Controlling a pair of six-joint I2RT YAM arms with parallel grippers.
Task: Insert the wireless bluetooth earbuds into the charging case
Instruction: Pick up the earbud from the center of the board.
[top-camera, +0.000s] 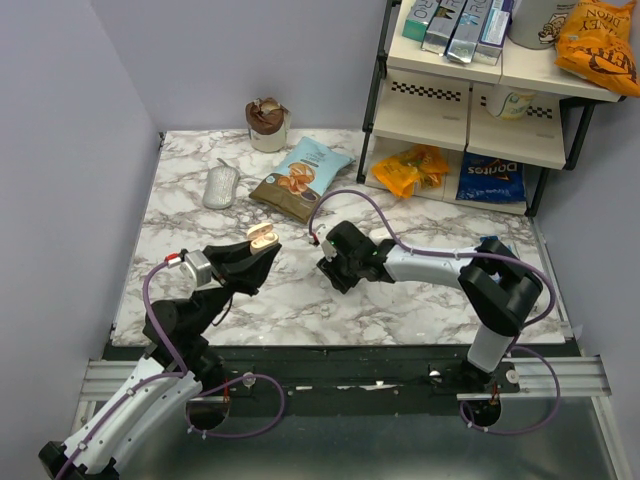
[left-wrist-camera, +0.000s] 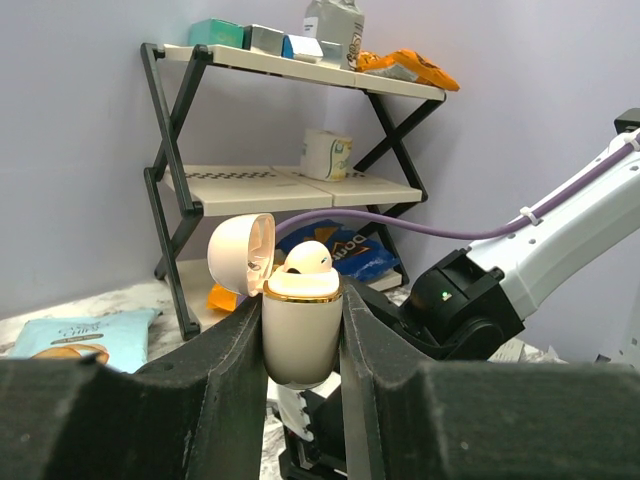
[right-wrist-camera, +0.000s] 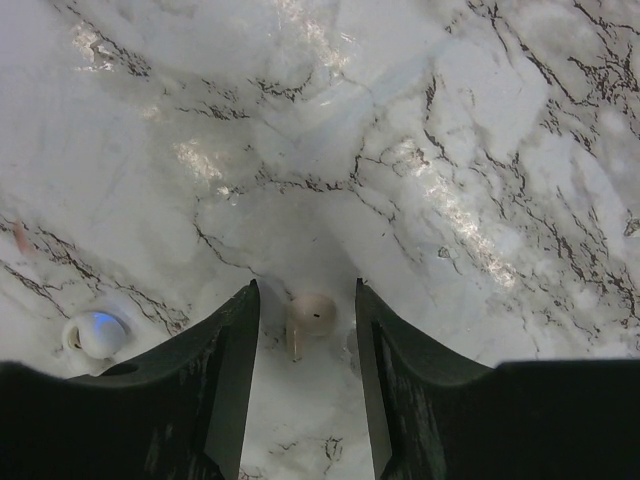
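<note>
The charging case (left-wrist-camera: 302, 335) is cream with a gold rim. It stands upright between my left gripper's (left-wrist-camera: 302, 310) fingers, lid (left-wrist-camera: 238, 252) swung open to the left. One cream earbud (left-wrist-camera: 308, 258) sits in the case's top. In the top view my left gripper (top-camera: 258, 246) holds the case (top-camera: 262, 237) above the table's left middle. My right gripper (top-camera: 329, 270) is low over the marble at centre. In its wrist view it (right-wrist-camera: 306, 300) is open, with a second cream earbud (right-wrist-camera: 309, 317) lying on the table between the fingers, touching neither.
A small white round thing with a blue glow (right-wrist-camera: 97, 333) lies left of the right gripper's fingers. A snack pouch (top-camera: 300, 178), a rounded grey thing (top-camera: 221, 187) and a brown-topped cup (top-camera: 267, 124) stand at the back. A shelf rack (top-camera: 480, 100) fills the back right.
</note>
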